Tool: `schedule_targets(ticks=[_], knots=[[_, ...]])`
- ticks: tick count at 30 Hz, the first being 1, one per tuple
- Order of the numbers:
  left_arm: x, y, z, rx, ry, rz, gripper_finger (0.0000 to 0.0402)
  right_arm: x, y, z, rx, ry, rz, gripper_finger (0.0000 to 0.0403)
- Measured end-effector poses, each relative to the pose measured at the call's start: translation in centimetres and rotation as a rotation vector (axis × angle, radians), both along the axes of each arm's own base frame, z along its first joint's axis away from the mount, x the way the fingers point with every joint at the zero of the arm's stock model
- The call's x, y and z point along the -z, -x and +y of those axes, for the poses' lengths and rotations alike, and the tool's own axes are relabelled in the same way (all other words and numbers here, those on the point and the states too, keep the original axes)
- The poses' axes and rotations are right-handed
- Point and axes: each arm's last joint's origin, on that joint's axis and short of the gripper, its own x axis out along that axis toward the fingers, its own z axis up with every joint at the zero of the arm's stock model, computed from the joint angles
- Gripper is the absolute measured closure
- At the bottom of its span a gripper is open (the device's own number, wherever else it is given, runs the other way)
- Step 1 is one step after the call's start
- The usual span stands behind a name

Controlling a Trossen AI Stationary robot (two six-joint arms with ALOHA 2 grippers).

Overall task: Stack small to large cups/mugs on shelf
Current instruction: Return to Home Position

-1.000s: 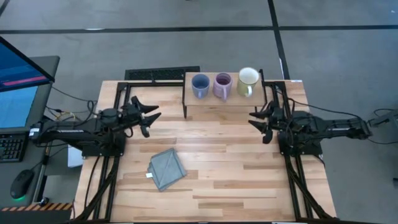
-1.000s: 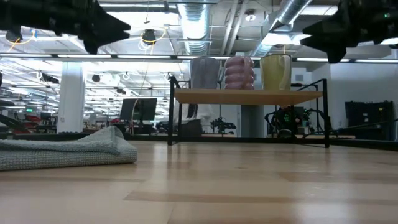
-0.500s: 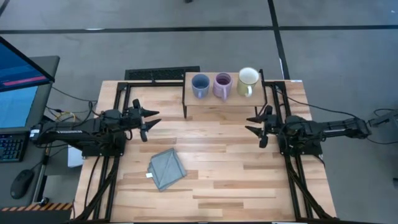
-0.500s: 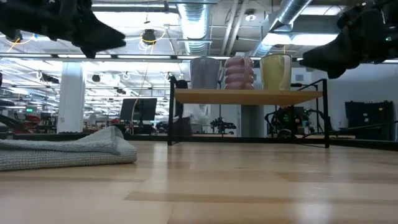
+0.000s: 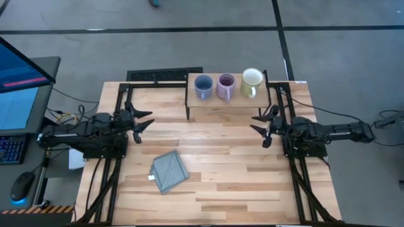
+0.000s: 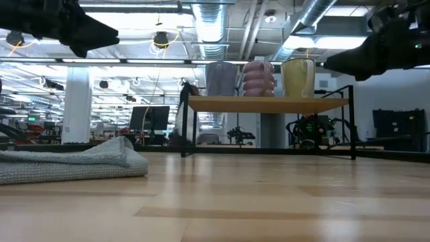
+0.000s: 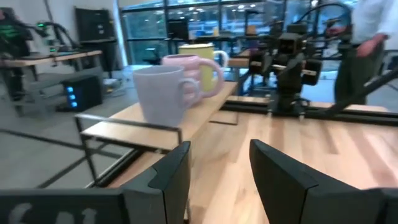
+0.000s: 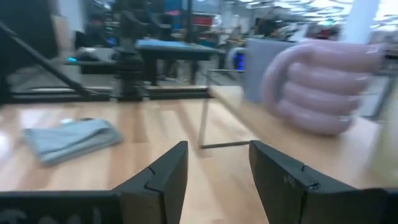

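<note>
Three mugs stand upright on their bases in a row on the shelf (image 5: 227,104) at the table's far edge: a blue mug (image 5: 203,86), a purple mug (image 5: 225,86) and a cream mug (image 5: 252,82). The low view shows the same row (image 6: 259,78) on the board (image 6: 269,104). My left gripper (image 5: 144,120) hangs open at the table's left side, pointing level toward the shelf, with nothing between its fingers (image 7: 168,177). My right gripper (image 5: 257,124) hangs open at the right side, near the shelf's right legs, also with nothing in it (image 8: 217,174).
A folded grey-blue cloth (image 5: 169,171) lies flat on the table's near left part. Black frame bars run along both table sides. A keyboard-like black bar (image 5: 165,75) sits behind the far edge. A person (image 7: 367,43) stands in the room beyond the right arm.
My left gripper has drawn back toward the table's left edge and come slightly down. My right gripper has sunk lower beside the shelf and rolled a little about its own line. Both stay open. The mugs and cloth have kept their places.
</note>
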Motion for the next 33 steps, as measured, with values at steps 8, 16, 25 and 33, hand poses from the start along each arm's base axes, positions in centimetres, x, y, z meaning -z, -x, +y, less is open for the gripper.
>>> schedule_targets(ticks=[8, 16, 25, 33], knots=[[0.4, 0.7, 0.1, -0.077, -0.004, 0.035, 0.0246, 0.1, 0.2, -1.5, 0.185, 0.032, 0.026, 0.0210], [0.4, 0.8, 0.4, -0.172, -0.006, 0.039, 0.0246, 2.1, 0.7, -3.4, 0.400, 0.019, 0.026, 0.0210], [0.4, 0.9, 0.7, -0.291, -0.006, 0.036, 0.0246, 1.5, 0.9, -4.0, 0.453, 0.053, -0.027, 0.0210], [0.4, 1.0, 0.8, -0.346, -0.022, 0.047, 0.0246, 1.4, 1.1, -4.5, 0.486, 0.081, -0.020, 0.0210]])
